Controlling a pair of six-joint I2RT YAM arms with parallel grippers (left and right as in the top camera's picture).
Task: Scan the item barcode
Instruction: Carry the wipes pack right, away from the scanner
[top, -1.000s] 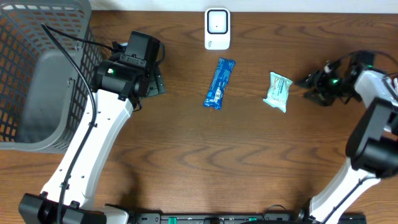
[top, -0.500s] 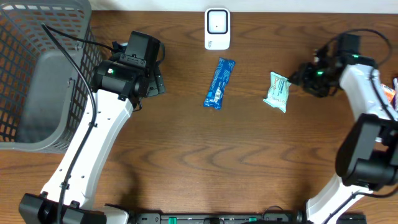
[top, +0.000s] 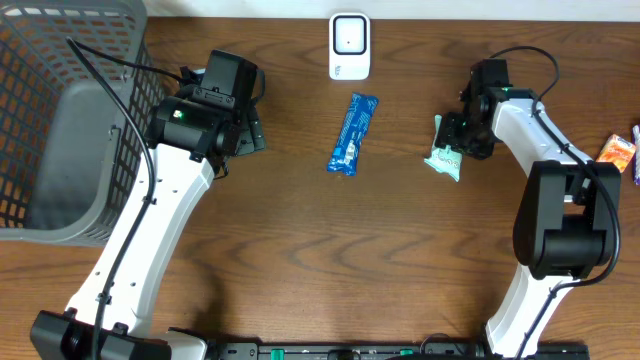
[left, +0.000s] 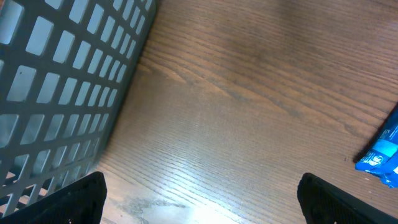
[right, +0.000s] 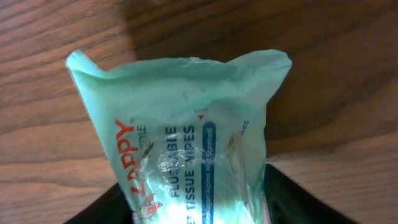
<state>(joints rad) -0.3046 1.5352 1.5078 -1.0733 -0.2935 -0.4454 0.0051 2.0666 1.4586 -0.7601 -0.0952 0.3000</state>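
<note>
Wipes packet (top: 446, 152), pale green, flat on table (top: 300, 250); well right of blue wrapper (top: 352, 133), below and right of white scanner (top: 349, 45). Not lifted, not yet presented to scanner.

Right gripper (top: 457, 138): a second ago just right of packet, close to it; since swung in and now directly over it. Dark fingers (right: 102, 206) straddling packet's lower half in wrist view, one on each side. Narrowing over the last second, not fully together. Squeeze on the film or bare contact: cannot tell.

Left gripper (left: 200, 196): spread wide, empty, parked beside grey basket (top: 60, 120); unchanged.

Meaning for task, as judged: approach finished, grasp stage begun. Remaining: firm pinch, lift, carry to scanner, barcode face turned toward it. Barcode side not visible here.
</note>
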